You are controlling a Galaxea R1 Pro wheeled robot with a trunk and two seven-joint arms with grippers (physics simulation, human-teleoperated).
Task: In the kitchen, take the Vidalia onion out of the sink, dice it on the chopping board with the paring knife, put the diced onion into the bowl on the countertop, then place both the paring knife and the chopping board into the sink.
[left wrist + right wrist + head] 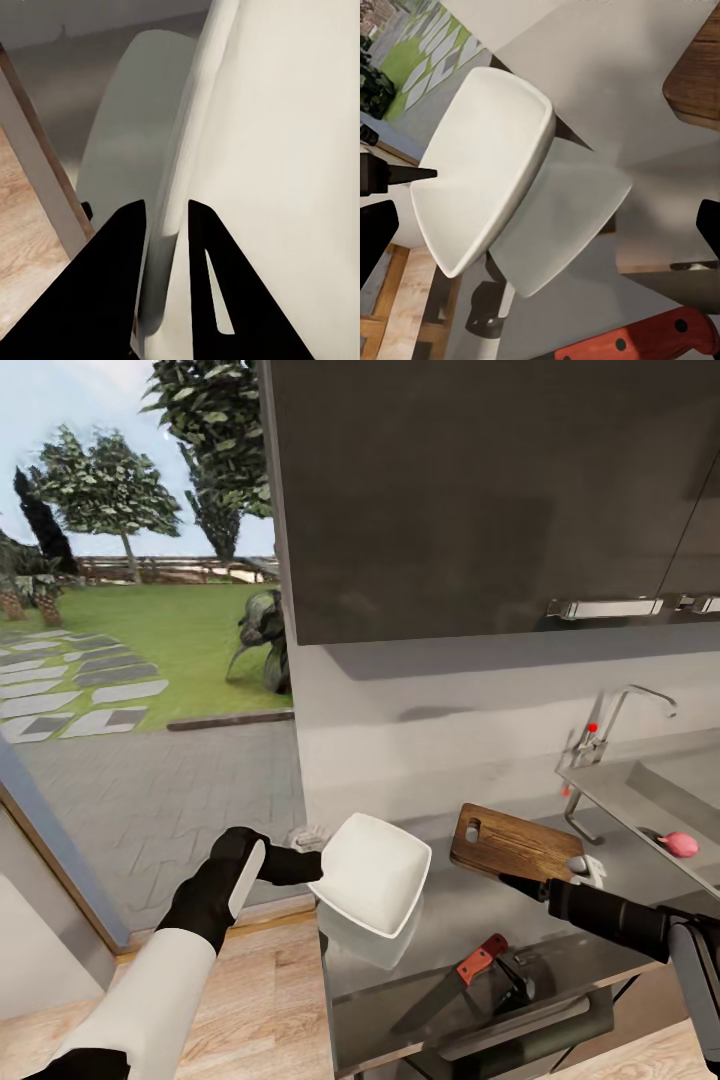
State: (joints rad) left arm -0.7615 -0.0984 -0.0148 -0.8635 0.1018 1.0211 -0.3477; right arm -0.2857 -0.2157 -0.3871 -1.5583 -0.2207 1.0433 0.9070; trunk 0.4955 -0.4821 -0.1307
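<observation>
The bowl (372, 873) is held tilted above the near left end of the countertop (470, 920), its rim pinched by the left gripper (312, 866); in the left wrist view the two dark fingers (124, 262) are seen closed on either side of the white rim (176, 225), with the bowl's reflection on the metal surface just beyond. The right gripper (585, 868) is seen at the near right corner of the chopping board (512, 843), which lies flat on the counter; whether the board is actually clamped cannot be told, though in the right wrist view the finger tips stand wide apart at the frame's edges. From the right gripper, the bowl (484, 187) is found close ahead across the counter, the left gripper (405, 176) touching its far rim; the paring knife (455, 980) lies flat on the countertop near the front edge, below and between both grippers, its red handle (637, 341) seen close under the right gripper. The Vidalia onion (681, 844) rests in the sink (640, 800), beyond the right gripper on its outer side, with the faucet (620, 720) behind; a dark wall cabinet (480, 490) hangs above.
</observation>
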